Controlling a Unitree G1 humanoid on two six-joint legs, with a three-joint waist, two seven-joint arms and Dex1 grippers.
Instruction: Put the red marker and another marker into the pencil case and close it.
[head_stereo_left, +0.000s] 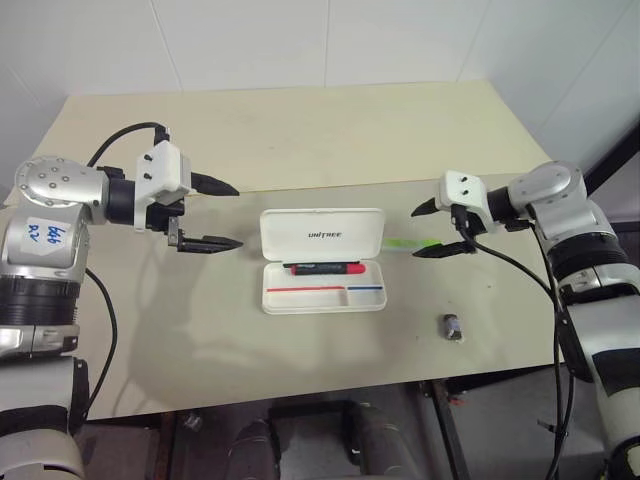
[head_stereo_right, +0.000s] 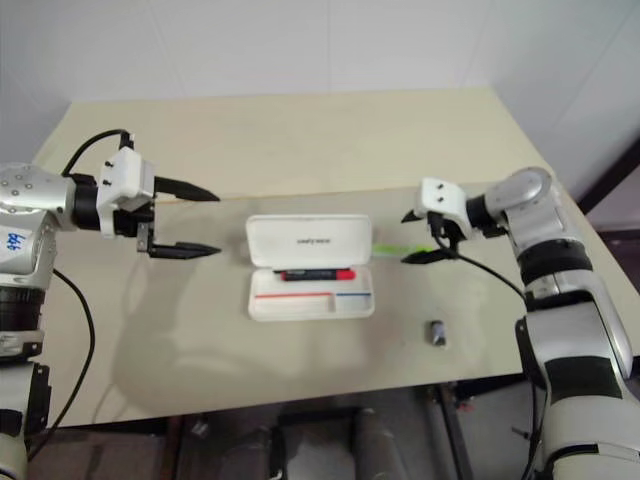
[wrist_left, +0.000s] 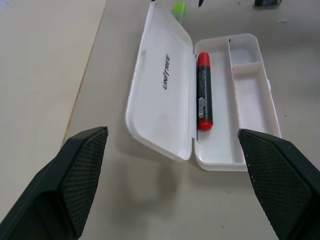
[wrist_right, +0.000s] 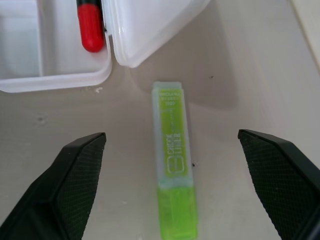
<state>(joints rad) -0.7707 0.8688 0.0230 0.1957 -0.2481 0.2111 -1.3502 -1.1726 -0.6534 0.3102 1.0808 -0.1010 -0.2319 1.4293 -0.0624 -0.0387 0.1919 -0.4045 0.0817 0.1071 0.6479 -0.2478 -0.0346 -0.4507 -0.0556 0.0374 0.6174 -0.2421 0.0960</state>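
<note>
Already the red marker (head_stereo_left: 327, 268) lies inside the pencil case (head_stereo_left: 323, 274), along the far edge of the tray, just in front of the hinge. The case sits open near the middle of the table (head_stereo_left: 300, 140), its lid (head_stereo_left: 322, 236) tipped back on the far side with the dark lettering showing, and a red and a blue stripe run along the tray's nearer compartments. The green marker (wrist_right: 173, 157) rests on the table just right of the case, apart from it, its clear capped end pointing toward the case's corner.

The left gripper (head_stereo_left: 225, 215) hovers to the left of the case with its fingers spread wide and nothing between them. The right gripper (head_stereo_left: 442, 229) hangs over the green marker, fingers wide open either side of it, not touching it. A small dark stubby cylinder (head_stereo_left: 453, 326) lies nearer the front edge, right of the case and well apart from the rest.
</note>
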